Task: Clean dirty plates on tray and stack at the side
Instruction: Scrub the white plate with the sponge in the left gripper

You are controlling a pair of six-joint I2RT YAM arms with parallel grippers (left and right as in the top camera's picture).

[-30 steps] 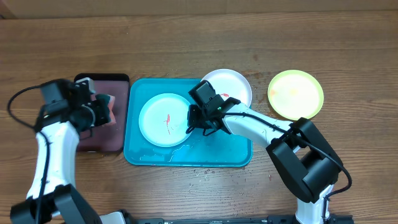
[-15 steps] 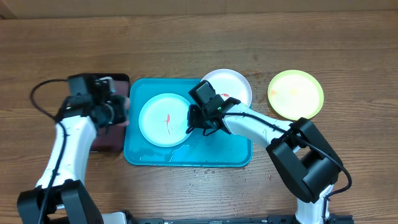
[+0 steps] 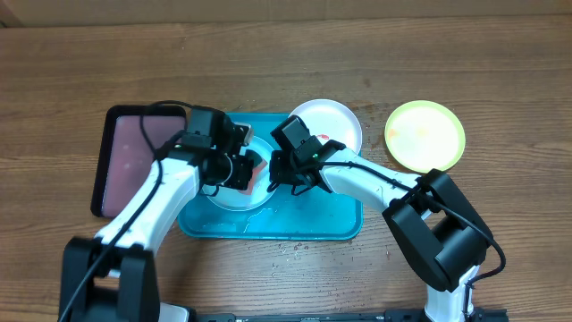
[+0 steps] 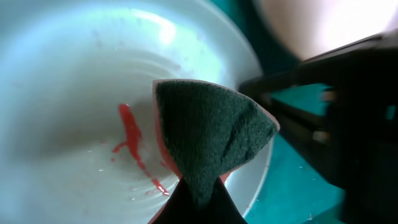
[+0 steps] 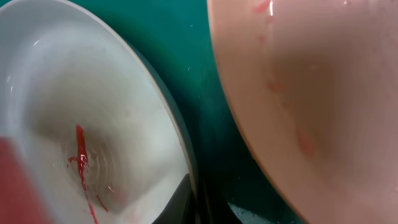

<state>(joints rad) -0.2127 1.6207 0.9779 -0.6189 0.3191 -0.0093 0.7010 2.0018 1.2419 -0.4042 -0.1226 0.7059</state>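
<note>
The light blue plate [image 3: 223, 195] with a red smear [image 4: 132, 143] lies on the left of the turquoise tray [image 3: 304, 222]. My left gripper [image 3: 245, 170] is shut on a green-and-red sponge [image 4: 211, 134] just above the plate's middle [image 4: 74, 93]. My right gripper [image 3: 279, 175] is shut on the plate's right rim [image 5: 183, 155]. The white plate [image 3: 335, 125], with red smears, sits at the tray's far right corner, and shows in the right wrist view [image 5: 311, 81]. The yellow-green plate [image 3: 424, 134] lies on the table to the right.
A black-rimmed pinkish tray [image 3: 134, 156] lies left of the turquoise tray. Water drops sit on the tray floor [image 3: 268, 215] and on the table in front of it. My two grippers are close together over the light blue plate.
My left arm has swung right from the pinkish tray, carrying the sponge, to above the light blue plate. The right arm has not moved.
</note>
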